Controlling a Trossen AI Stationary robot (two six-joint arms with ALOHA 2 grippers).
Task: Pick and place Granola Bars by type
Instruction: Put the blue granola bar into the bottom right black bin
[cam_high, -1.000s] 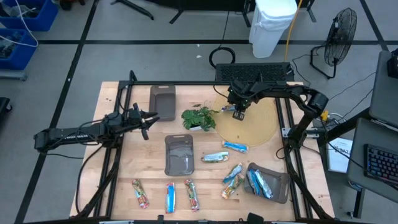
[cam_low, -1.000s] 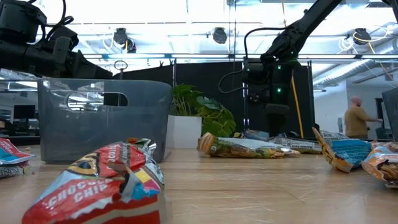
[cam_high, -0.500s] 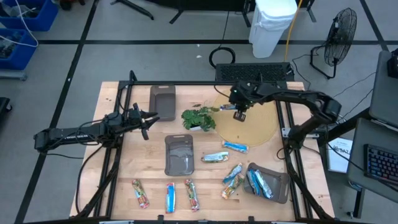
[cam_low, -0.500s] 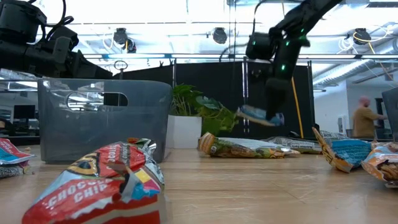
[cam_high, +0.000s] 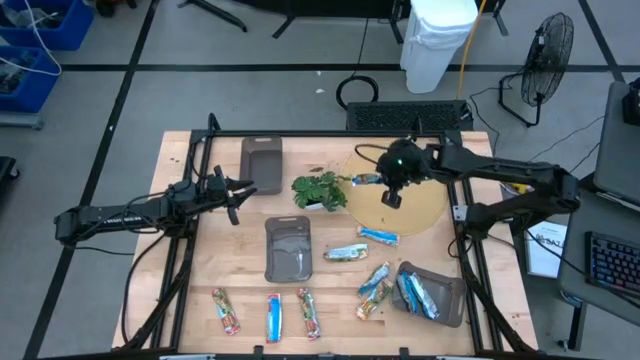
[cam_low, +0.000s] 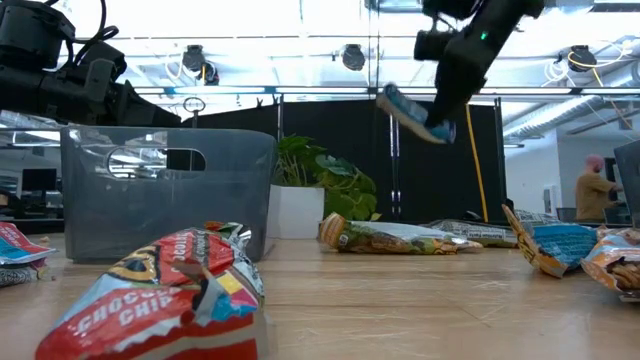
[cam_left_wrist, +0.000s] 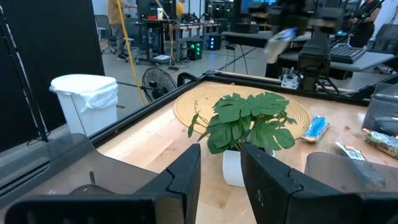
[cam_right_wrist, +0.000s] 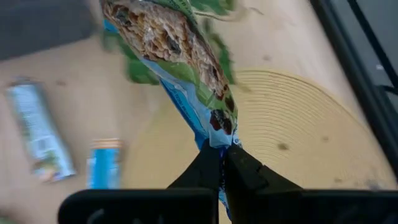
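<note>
My right gripper (cam_high: 386, 184) hangs high over the round woven mat (cam_high: 415, 205), shut on a blue-wrapped granola bar (cam_low: 409, 111). The same bar (cam_right_wrist: 174, 50) fills the right wrist view. More granola bars lie flat on the table: a blue one (cam_high: 378, 236), a green-tan one (cam_high: 346, 253), a small pile (cam_high: 374, 285), and a near row of three (cam_high: 273, 317). Others rest in the near right tray (cam_high: 450, 310). My left gripper (cam_left_wrist: 221, 177) waits open at the table's left, facing the plant (cam_left_wrist: 249, 121). My right gripper pinches one end of the blue bar (cam_right_wrist: 216, 135) between its two fingers (cam_right_wrist: 204, 167), which come from above. The bar is lifted clear of the mat and sticks out tilted from the fingertips, its free end (cam_low: 386, 94) higher than the held end.
A grey tray (cam_high: 261, 163) sits at the far side and another (cam_high: 288, 248) in the middle. The potted plant (cam_high: 322, 190) stands beside the mat. Black frame rails (cam_high: 462, 215) run along the table's sides. A person (cam_low: 596, 185) stands far behind the table.
My right gripper has risen from just above the mat to well over the table, carrying the blue bar up with it and drifting slightly toward the right edge. The bar has left the table height and now tilts in the air.
</note>
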